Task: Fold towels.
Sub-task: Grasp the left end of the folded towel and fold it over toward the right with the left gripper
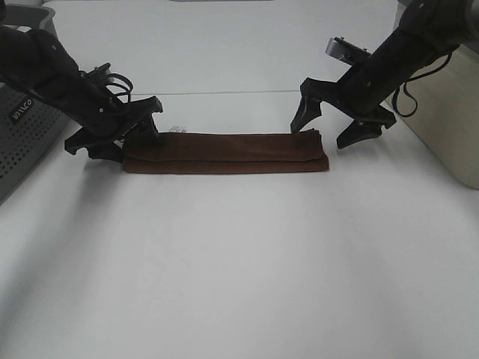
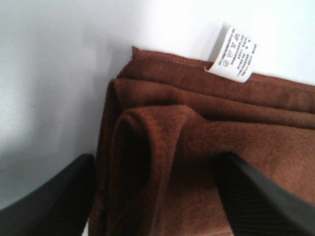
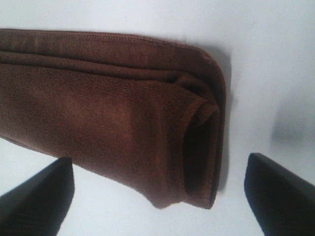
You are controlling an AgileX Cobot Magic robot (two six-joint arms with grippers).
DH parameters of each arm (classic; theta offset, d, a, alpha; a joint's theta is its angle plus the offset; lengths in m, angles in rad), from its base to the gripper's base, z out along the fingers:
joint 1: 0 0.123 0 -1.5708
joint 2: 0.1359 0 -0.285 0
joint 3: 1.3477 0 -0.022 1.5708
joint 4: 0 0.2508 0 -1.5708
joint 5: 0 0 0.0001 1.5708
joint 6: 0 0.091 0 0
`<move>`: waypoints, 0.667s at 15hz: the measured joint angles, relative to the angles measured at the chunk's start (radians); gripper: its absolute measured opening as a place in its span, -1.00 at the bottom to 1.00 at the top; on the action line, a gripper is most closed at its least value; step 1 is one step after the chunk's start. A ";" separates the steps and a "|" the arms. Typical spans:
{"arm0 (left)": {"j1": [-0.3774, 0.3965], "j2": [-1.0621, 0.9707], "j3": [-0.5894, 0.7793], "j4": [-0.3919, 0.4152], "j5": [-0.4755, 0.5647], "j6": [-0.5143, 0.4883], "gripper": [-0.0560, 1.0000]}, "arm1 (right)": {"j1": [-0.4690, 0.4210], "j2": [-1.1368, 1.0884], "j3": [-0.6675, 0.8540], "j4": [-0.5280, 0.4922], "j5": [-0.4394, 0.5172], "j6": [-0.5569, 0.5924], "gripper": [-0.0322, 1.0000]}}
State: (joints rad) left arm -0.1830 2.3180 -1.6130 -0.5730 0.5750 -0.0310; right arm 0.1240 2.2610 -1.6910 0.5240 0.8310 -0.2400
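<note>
Right gripper (image 1: 322, 133) released, empty, just above the right end | left gripper (image 1: 123, 142) spread, straddling the left end, pinching nothing | towel (image 1: 224, 153) a long folded strip on table (image 1: 239, 262), tag (image 2: 232, 54) at left | judged: poised at both ends for the crosswise fold

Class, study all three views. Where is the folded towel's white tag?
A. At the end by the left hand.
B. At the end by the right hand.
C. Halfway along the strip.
A: in the left wrist view the white tag sticks out of the towel edge just beyond the left hand, while the right wrist view shows the other end with no tag.
</note>
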 joint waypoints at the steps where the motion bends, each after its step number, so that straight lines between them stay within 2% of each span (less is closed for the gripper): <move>1: -0.002 0.006 0.000 -0.010 -0.005 0.003 0.22 | 0.000 0.000 0.000 0.000 0.000 0.000 0.76; 2: -0.002 0.011 0.000 -0.012 -0.017 0.004 -0.02 | 0.000 0.000 0.000 0.000 0.000 0.000 0.76; 4: -0.002 0.014 0.000 -0.011 -0.022 0.003 -0.63 | 0.000 0.000 0.000 0.000 0.000 0.000 0.76; 5: -0.002 0.014 0.000 -0.005 -0.021 0.003 -0.78 | 0.000 0.000 0.000 0.000 0.000 0.000 0.76; 7: -0.006 -0.003 0.000 0.063 -0.002 -0.007 -0.78 | 0.000 0.000 0.000 0.000 0.000 0.000 0.76; 10: -0.007 -0.102 0.000 0.276 0.039 -0.114 -0.78 | 0.000 0.000 0.000 0.000 0.007 0.000 0.76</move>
State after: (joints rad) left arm -0.1900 2.2160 -1.6130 -0.2970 0.6140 -0.1450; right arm 0.1240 2.2610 -1.6910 0.5240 0.8380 -0.2400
